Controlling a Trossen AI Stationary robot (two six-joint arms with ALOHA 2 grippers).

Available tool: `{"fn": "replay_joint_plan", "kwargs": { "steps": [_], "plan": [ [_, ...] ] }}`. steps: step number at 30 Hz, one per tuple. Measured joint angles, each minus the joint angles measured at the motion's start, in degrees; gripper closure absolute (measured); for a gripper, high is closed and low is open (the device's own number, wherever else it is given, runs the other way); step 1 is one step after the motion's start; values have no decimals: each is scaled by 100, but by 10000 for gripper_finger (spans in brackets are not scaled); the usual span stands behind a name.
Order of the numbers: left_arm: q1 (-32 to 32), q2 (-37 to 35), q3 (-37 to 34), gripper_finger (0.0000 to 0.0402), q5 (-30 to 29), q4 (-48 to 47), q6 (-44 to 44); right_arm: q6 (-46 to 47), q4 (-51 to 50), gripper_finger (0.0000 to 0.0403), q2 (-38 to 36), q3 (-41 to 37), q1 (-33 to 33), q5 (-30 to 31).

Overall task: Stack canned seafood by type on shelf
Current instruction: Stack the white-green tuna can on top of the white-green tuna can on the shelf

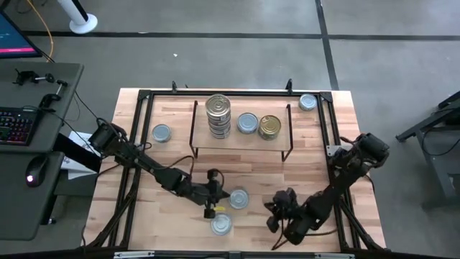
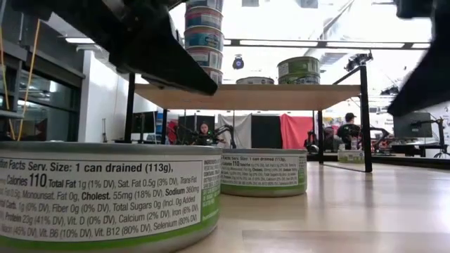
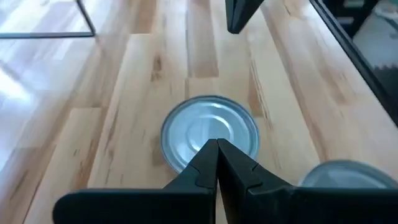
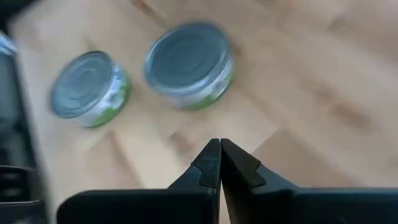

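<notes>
You have the light butcher-block wooden table [image 1: 359, 144] filling the middle of the high view, with the low light-wood shelf on thin black wire legs [image 1: 241, 142] sitting in its upper centre. On that shelf you see a tall stack of short round silver-lidded tins [image 1: 218, 115] at the left, one pale blue-silver tin [image 1: 247, 123] just beside it, and a gold-lidded tin [image 1: 270, 126] to the right of that.

Loose on the table, a blue-silver tin [image 1: 162, 133] lies left of the shelf and another [image 1: 307, 102] lies at the upper right corner. Lower centre, two green-labelled silver tins lie near each other: one [image 1: 238, 198] above, one [image 1: 221, 224] below.

Your left gripper [image 1: 210, 208] is at lower centre, its fingers [image 3: 205, 165] pressed together and empty, at the left edge of the upper of those two tins; in its wrist view the closed tips overlap the lower edge of a tin lid [image 3: 210, 130], and you cannot tell whether they touch it.

Your right gripper [image 1: 274, 216] is at lower right, clenched on nothing, well to the right of both green-labelled tins and apart from them.
</notes>
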Motion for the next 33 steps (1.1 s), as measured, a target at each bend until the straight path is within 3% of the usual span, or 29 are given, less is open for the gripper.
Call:
{"fn": "replay_joint_plan", "kwargs": {
  "steps": [3,8,16,26,33],
  "plan": [
    [131,218,-2,401,272,261,187,103,1281,403,27,-611,-103,-400],
    [370,404,-2,401,620,244,190,-936,2706,403,50,-1020,-561,-994],
    [374,393,-1,401,644,125,287,-3374,2747,403,120,-931,-1260,-1386],
    [291,393,-1,401,834,132,277,-4602,2422,403,121,-948,-1739,-2515],
    [308,438,-1,401,901,123,390,-4776,2328,403,122,-949,-1910,-2523]
  ]
}}
